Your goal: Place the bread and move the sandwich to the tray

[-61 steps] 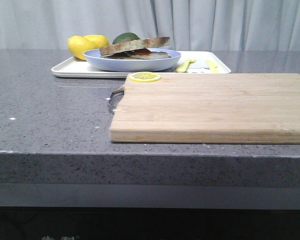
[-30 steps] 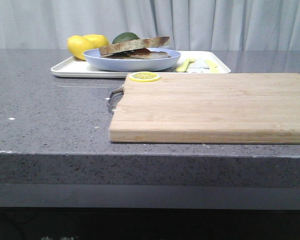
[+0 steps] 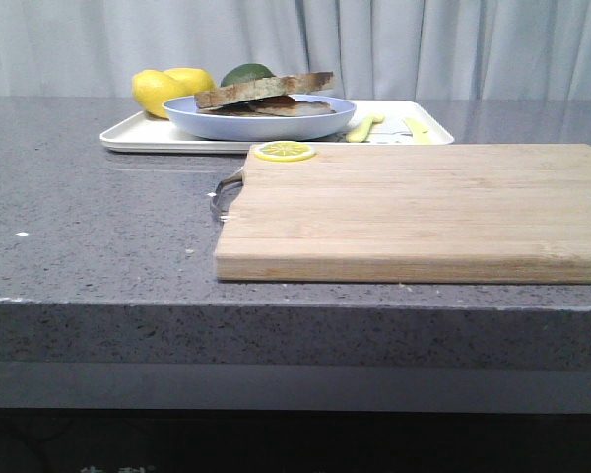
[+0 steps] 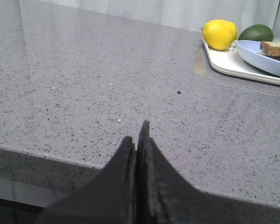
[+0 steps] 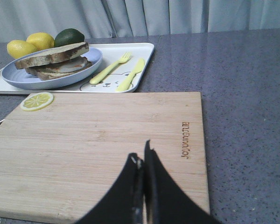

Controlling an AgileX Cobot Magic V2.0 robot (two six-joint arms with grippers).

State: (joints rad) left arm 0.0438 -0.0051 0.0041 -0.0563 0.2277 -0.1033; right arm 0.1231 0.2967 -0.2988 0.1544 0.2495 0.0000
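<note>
The sandwich [image 3: 266, 94] lies on a pale blue round plate [image 3: 261, 125], which stands on the white tray [image 3: 138, 133] at the back left. Its top is a brown-crusted bread slice [image 5: 51, 51], tilted over the filling. No separate loose bread shows. The sandwich also shows in the right wrist view [image 5: 56, 63] and partly in the left wrist view [image 4: 275, 48]. My left gripper [image 4: 136, 131] is shut and empty, low over the bare counter near its front edge, far from the tray [image 4: 228, 65]. My right gripper [image 5: 140, 150] is shut and empty over the near part of the cutting board. Neither gripper shows in the front view.
A light wooden cutting board [image 3: 414, 207] with a metal handle lies in front of the tray, with a lemon slice [image 3: 285, 151] on its far left corner. Two lemons [image 3: 163, 89] and an avocado [image 3: 246, 73] sit behind the plate. A yellow fork [image 5: 109, 69] and knife [image 5: 130, 74] lie on the tray.
</note>
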